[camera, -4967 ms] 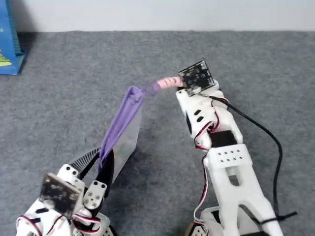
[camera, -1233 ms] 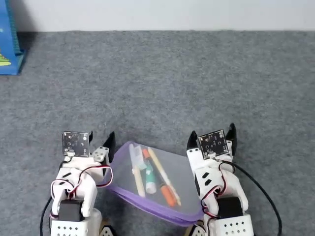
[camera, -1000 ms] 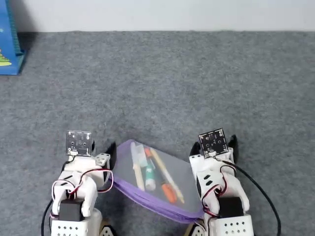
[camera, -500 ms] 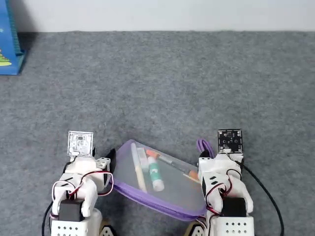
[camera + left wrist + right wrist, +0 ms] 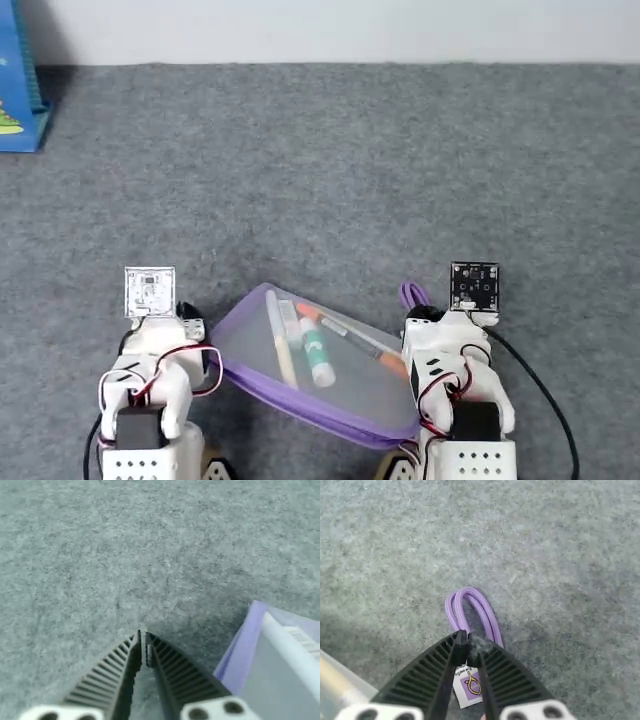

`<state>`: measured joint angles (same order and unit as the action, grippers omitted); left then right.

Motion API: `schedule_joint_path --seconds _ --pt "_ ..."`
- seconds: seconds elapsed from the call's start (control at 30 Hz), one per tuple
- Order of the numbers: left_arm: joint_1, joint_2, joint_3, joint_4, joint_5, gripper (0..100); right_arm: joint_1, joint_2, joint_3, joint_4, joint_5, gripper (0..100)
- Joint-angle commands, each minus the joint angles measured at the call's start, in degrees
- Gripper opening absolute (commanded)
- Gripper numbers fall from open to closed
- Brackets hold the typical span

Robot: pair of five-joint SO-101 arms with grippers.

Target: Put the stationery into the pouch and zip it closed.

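**Filled pouch lying between two arms, both pincers closed**

At the far left edge of the grey carpeted table (image 5: 400,160), a blue box (image 5: 15,90) is leaning by the wall. It is carrying a printed picture, but none of its writing is legible.

Moving right, the left gripper (image 5: 144,641) is hanging just above the carpet. Its ribbed jaws are pressing together at the tips and gripping nothing. The near corner of the pouch is lying just beside it, apart from it.

The pouch (image 5: 365,390) is lying flat between the two arms, clear-sided with a purple zip edge (image 5: 300,402). Its long axis is slanting from beside the left gripper down toward the base of the right arm. Showing through the clear side are a pale wooden pencil (image 5: 280,345), a green-and-white marker (image 5: 318,358) and an orange-tipped pen (image 5: 345,330), only the last running roughly along the pouch.

Further right, a purple cord loop (image 5: 470,607) is curling out onto the carpet, directly ahead of the right gripper (image 5: 466,641). Those jaws are also meeting at the tips, right where the loop emerges. I cannot tell whether they are pinching a strand. Under them a small white tag (image 5: 468,684) is showing a purple square emblem, its print too small to make out.

The stationery is looking packed and the zip edge is looking drawn. If any final tug is needed, the right arm is the nearer one, with the loop at its fingertips.
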<state>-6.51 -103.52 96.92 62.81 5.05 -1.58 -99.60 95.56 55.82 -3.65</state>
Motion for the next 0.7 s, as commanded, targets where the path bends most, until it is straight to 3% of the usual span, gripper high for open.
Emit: schedule_joint_path --seconds 0.0,0.13,0.4,0.67 --pt "-1.41 -0.62 -0.48 -0.53 -0.79 1 1.63 -0.31 1.14 0.48 -0.18 1.0" --pt "-1.41 -0.62 -0.48 -0.53 -0.79 1 5.41 -0.75 1.14 0.22 -0.18 1.4" --pt "-1.58 -0.53 -0.48 -0.53 -0.79 1 5.76 -0.22 1.14 0.66 -0.18 1.1" --pt "-1.58 -0.53 -0.48 -0.53 -0.79 1 5.76 -0.84 1.05 14.81 -0.18 1.5"
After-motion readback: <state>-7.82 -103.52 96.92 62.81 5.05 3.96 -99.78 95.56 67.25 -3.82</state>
